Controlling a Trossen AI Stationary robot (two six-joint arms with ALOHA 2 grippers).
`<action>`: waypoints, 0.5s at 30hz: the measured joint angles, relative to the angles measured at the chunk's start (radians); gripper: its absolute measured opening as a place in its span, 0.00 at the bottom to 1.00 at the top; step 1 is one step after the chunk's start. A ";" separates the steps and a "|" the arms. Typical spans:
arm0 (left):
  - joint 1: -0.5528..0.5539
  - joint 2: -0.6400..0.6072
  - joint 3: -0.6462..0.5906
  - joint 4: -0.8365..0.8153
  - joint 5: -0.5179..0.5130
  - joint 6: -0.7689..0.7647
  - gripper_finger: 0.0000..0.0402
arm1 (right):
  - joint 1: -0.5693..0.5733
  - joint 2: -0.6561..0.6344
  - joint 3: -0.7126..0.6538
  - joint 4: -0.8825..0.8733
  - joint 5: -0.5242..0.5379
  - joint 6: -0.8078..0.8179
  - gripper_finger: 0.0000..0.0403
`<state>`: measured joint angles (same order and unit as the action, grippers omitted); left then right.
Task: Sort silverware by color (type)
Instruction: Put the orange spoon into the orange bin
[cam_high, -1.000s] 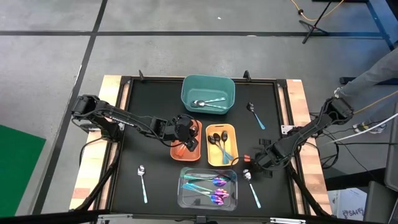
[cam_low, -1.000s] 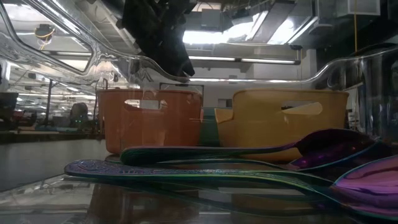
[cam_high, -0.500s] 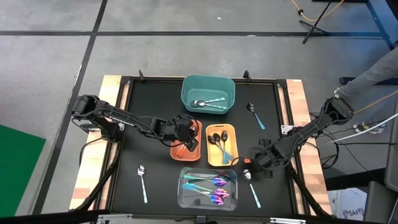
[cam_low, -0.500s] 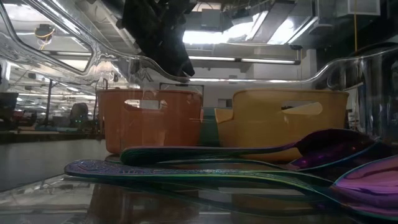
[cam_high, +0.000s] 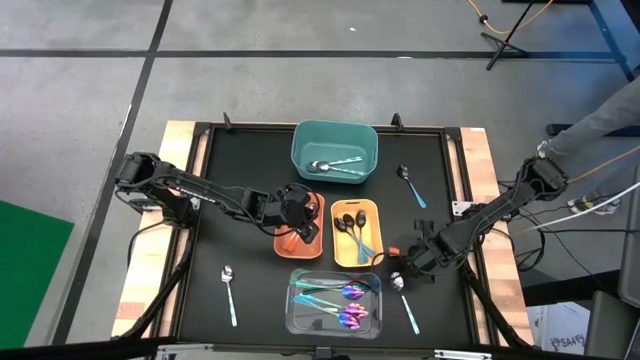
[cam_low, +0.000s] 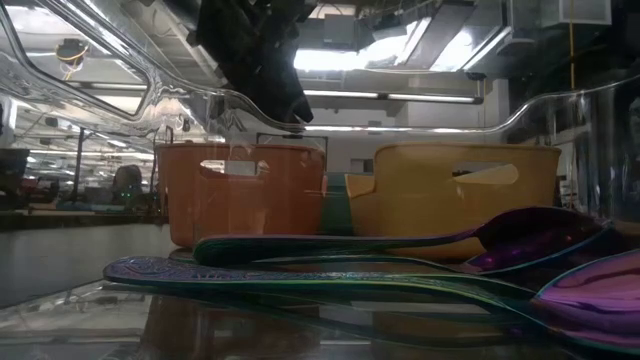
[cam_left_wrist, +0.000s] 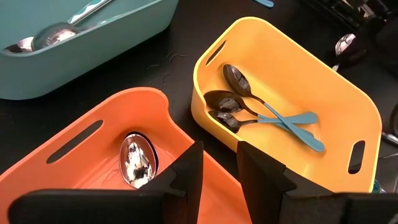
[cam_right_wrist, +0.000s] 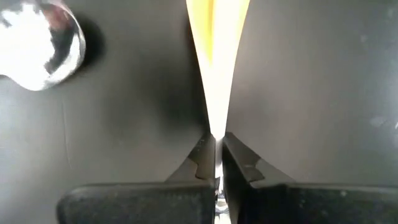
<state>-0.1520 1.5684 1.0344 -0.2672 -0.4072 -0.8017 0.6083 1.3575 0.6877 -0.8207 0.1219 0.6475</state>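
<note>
- Silver spoon with teal handle (cam_high: 404, 300) lies on the black table top (cam_high: 250, 280), near right, beside the clear bin (cam_high: 334, 303).
- Right gripper (cam_high: 397, 262) just beyond its bowl, fingers closed on an orange-handled utensil.
- Left gripper (cam_high: 300, 223) over the orange bin (cam_high: 288, 243), fingers slightly apart, empty.

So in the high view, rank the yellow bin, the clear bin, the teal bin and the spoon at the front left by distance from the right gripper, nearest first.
From the right gripper, low at the table's front right:
1. yellow bin, just to its left.
2. clear bin, front centre, slightly farther.
3. teal bin, at the back centre.
4. teal-handled spoon, far across at the front left.
</note>
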 joint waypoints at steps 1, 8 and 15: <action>0.000 0.000 0.000 0.000 0.000 0.000 0.23 | 0.000 0.000 0.006 0.001 0.003 0.000 0.01; 0.000 0.000 0.000 0.087 0.000 0.029 0.23 | 0.000 -0.001 0.070 -0.075 0.053 -0.002 0.00; 0.000 0.000 0.000 0.289 0.002 0.138 0.23 | 0.000 -0.001 0.153 -0.228 0.141 0.002 0.00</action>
<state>-0.1521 1.5684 1.0344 0.0218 -0.4052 -0.6635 0.6083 1.3566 0.8411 -1.0486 0.2629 0.6491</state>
